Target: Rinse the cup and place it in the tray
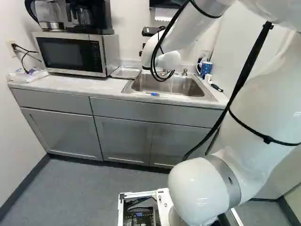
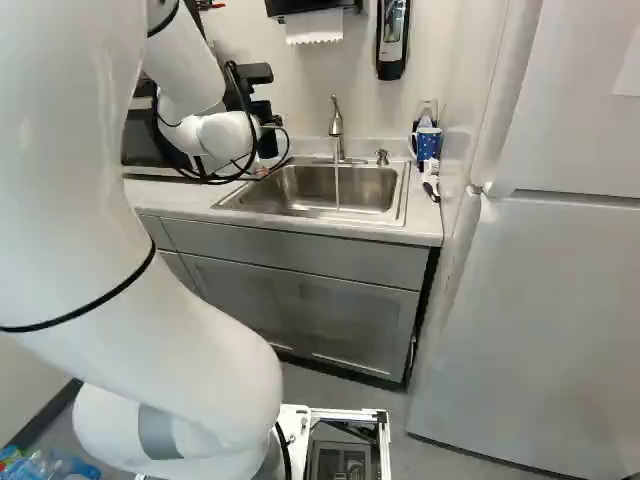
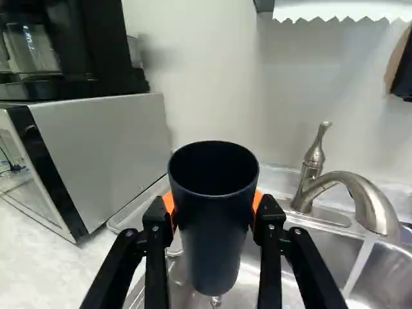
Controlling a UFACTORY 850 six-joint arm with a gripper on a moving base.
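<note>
At the end of the arm in the right base view, the black gripper shows in part, its fingertips hidden. In the wrist view the gripper is shut on a dark blue cup, an orange pad on either side. The cup's open mouth faces the camera, and its lower end is over the sink's edge area. Behind it, partly covered, a metal tray lies beside the microwave; the left base view shows this tray between microwave and sink. Water runs from the faucet into the sink, beside the cup.
The microwave carries a coffee maker. A blue patterned mug and a brush stand or lie right of the sink. A paper towel dispenser hangs above, and a refrigerator is at the right.
</note>
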